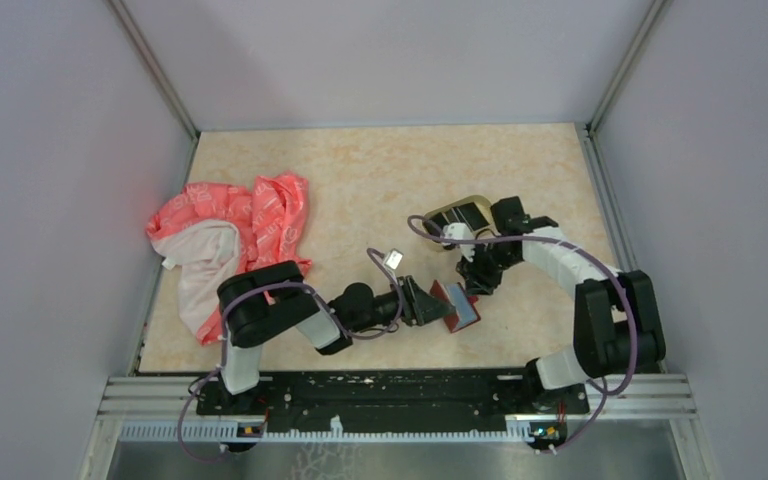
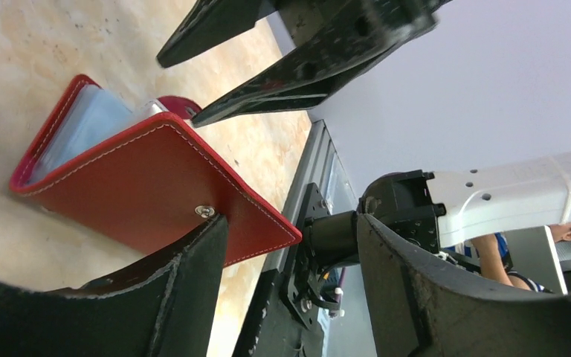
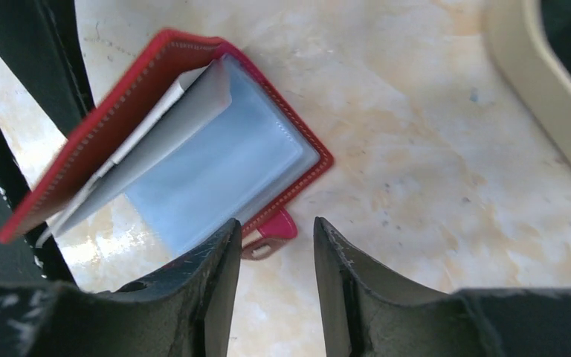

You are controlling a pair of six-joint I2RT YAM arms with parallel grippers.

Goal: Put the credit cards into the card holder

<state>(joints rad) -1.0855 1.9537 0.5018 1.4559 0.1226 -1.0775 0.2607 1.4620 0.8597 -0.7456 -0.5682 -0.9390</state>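
Note:
The red card holder (image 1: pixel 461 306) lies open on the table near the front, its clear sleeves (image 3: pixel 223 167) facing up and its snap tab (image 3: pixel 273 227) on the table. My left gripper (image 1: pixel 438 302) is open; one finger (image 2: pixel 193 260) props the holder's red cover (image 2: pixel 156 186) up from outside, next to the snap button. My right gripper (image 1: pixel 479 282) is open and empty, hovering just above the holder's tab edge (image 3: pixel 276 223). Its fingers also show in the left wrist view (image 2: pixel 282 74). The credit cards are not clearly seen; a dark shape lies in the tan tray (image 1: pixel 457 211).
The oval tan tray stands just behind the right gripper; its rim shows in the right wrist view (image 3: pixel 524 74). A pink and white cloth (image 1: pixel 230 235) lies at the left of the table. Grey walls close in the table on three sides.

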